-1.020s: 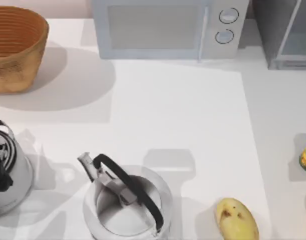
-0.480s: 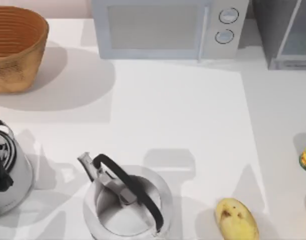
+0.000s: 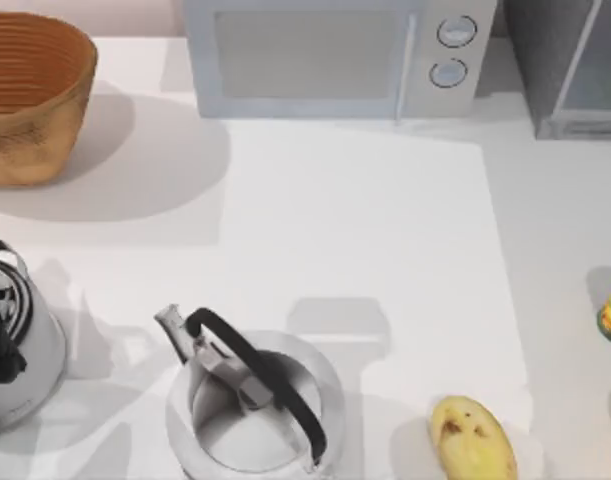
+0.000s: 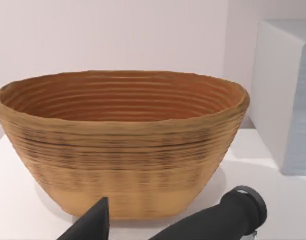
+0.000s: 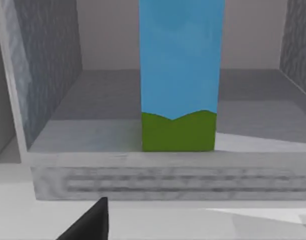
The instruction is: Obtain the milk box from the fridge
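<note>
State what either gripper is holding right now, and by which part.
Nothing is held. The milk box stands upright inside the open fridge, untouched, ahead of the right gripper's fingertip. The left gripper's fingertip faces the wicker basket.

Bright, even light; soft shadows (slightly blurred)

White tabletop [image 3: 365, 230] under soft light casting grey shadows, plain pale pinkish wall [image 4: 107, 35] behind

Milk box [image 5: 180, 75] smooth matt; fridge [image 5: 47, 65] walls mottled grey; basket [image 4: 122, 145] ribbed, woven-looking; kettle [image 3: 255, 405] shiny metal.
</note>
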`<action>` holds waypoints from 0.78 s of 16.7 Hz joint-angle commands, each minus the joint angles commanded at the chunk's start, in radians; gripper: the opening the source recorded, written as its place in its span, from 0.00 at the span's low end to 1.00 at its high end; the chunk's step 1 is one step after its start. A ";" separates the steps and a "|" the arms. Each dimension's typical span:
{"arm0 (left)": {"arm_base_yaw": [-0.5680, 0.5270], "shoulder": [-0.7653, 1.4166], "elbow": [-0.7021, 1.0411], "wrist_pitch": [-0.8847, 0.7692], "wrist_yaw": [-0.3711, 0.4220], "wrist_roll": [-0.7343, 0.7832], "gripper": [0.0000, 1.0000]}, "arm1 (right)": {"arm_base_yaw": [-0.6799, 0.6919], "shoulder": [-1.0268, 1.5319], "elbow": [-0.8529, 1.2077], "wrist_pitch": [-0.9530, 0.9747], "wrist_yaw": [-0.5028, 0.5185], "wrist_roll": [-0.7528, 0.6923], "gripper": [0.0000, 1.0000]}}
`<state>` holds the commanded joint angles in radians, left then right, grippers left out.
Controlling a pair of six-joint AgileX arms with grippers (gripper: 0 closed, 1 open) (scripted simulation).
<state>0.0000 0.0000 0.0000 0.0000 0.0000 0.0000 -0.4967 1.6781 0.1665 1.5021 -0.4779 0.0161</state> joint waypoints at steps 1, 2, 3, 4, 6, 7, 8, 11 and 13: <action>0.000 0.000 0.000 0.000 0.000 0.000 1.00 | -0.013 0.044 0.006 0.043 -0.013 0.001 1.00; 0.000 0.000 0.000 0.000 0.000 0.000 1.00 | -0.024 0.077 0.011 0.076 -0.023 0.001 1.00; 0.000 0.000 0.000 0.000 0.000 0.000 1.00 | -0.031 0.100 0.015 0.100 -0.031 0.002 1.00; 0.000 0.000 0.000 0.000 0.000 0.000 1.00 | -0.036 0.112 0.017 0.113 -0.035 0.002 1.00; 0.000 0.000 0.000 0.000 0.000 0.000 1.00 | -0.037 0.115 0.018 0.116 -0.036 0.002 1.00; 0.000 0.000 0.000 0.000 0.000 0.000 1.00 | -0.037 0.115 0.018 0.116 -0.036 0.002 1.00; 0.000 0.000 0.000 0.000 0.000 0.000 1.00 | -0.037 0.115 0.018 0.116 -0.036 0.002 1.00; 0.000 0.000 0.000 0.000 0.000 0.000 1.00 | -0.025 0.123 0.029 0.105 -0.027 0.001 1.00; 0.000 0.000 0.000 0.000 0.000 0.000 1.00 | 0.000 0.158 0.085 0.078 -0.001 -0.001 1.00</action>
<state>0.0000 0.0000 0.0000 0.0000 0.0000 0.0000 -0.4963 1.8361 0.2516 1.5796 -0.4794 0.0154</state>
